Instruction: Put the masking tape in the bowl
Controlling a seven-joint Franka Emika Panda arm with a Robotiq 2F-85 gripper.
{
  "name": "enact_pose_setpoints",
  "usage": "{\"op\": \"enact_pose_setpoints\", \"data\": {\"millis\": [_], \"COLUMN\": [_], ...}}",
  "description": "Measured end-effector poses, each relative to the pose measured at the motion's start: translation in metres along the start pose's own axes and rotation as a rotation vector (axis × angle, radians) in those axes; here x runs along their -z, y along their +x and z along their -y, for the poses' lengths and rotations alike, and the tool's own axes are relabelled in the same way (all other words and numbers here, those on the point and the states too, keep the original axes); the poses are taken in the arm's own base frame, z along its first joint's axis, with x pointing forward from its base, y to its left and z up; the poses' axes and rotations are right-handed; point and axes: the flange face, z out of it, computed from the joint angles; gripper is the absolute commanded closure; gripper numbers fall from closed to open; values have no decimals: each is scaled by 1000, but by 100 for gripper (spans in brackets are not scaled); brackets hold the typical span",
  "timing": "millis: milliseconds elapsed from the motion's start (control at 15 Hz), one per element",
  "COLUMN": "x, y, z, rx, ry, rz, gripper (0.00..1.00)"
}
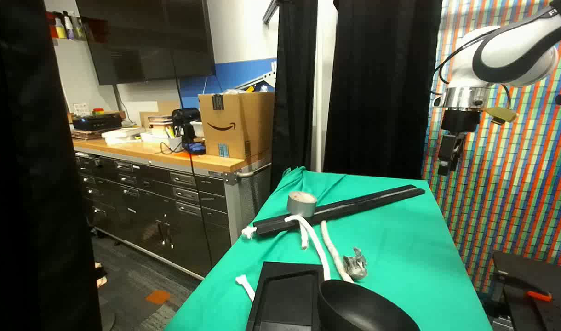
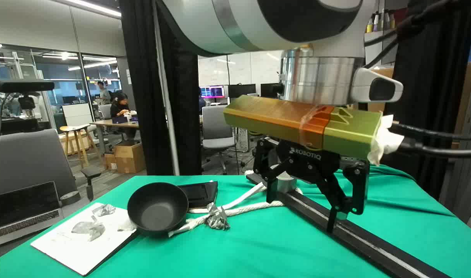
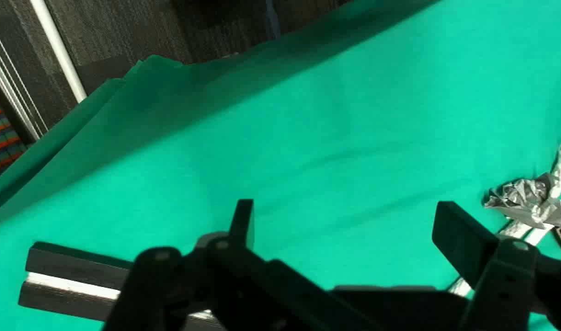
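Green counter (image 1: 409,248) below, our hand (image 2: 301,210) gapes wide, empty; closing on the tape (image 1: 302,208), we might pinch nearby rope (image 1: 316,241).

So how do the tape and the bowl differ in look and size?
Colour: the tape is grey around its side and pale beige at the top, while the bowl is black wherever it shows. Shape: the tape is straight-sided, while the bowl flares out to a wide rim. Size: the bowl is clearly larger than the tape. Shared: both are round, and neither is held by the gripper.
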Motion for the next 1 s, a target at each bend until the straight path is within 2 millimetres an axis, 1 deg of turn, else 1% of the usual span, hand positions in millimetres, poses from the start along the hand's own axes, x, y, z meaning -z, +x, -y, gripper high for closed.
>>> {"op": "enact_pose_setpoints", "data": {"millis": [733, 867, 1000], "x": [0, 8, 23], "y": [1, 6, 16], "z": [1, 2, 5], "rx": [2, -8, -31], "ry": [-3, 1, 17], "rz": [1, -26, -73], "gripper": [0, 0, 0]}}
